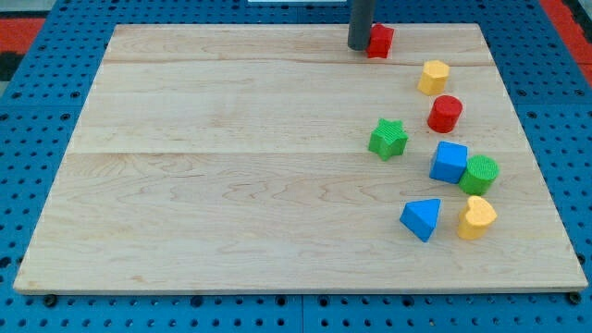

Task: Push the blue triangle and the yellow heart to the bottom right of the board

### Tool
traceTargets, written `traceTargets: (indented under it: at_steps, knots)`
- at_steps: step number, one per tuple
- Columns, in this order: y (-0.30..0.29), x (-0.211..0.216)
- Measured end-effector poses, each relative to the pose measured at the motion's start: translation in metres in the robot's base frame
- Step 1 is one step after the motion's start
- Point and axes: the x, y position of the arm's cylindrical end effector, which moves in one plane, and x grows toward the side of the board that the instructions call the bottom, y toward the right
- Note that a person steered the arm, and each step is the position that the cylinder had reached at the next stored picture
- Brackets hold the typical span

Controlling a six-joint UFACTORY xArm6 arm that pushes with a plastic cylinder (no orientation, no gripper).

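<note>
Camera view: blue triangle (pixel 422 218) and yellow heart (pixel 476 217) are seen bottom right — task judged nearly done; tip (pixel 360 46) parked by red block (pixel 379 41); no claw fitted.

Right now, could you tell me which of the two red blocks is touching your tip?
The red block at the view's top edge: it sits right against my tip, on its right. The red cylinder stands far lower, near the yellow block.

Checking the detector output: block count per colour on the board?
Red: 2, a block beside my tip and a cylinder
Yellow: 2, a block and the yellow heart
Green: 2, a star and a cylinder
Blue: 2, a cube and the blue triangle
Total: 8
</note>
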Motion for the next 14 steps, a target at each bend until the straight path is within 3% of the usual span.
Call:
traceTargets:
  at_steps: [3,4,6,7,8,10,11,13,14]
  knots:
    - [0.051,-0.025]
    - [0.038,-0.024]
    - [-0.090,0.042]
    - [-0.104,0.124]
    - [-0.100,0.188]
    - [-0.081,0.260]
    - [-0.062,0.262]
    - [-0.015,0.323]
    - [-0.008,0.316]
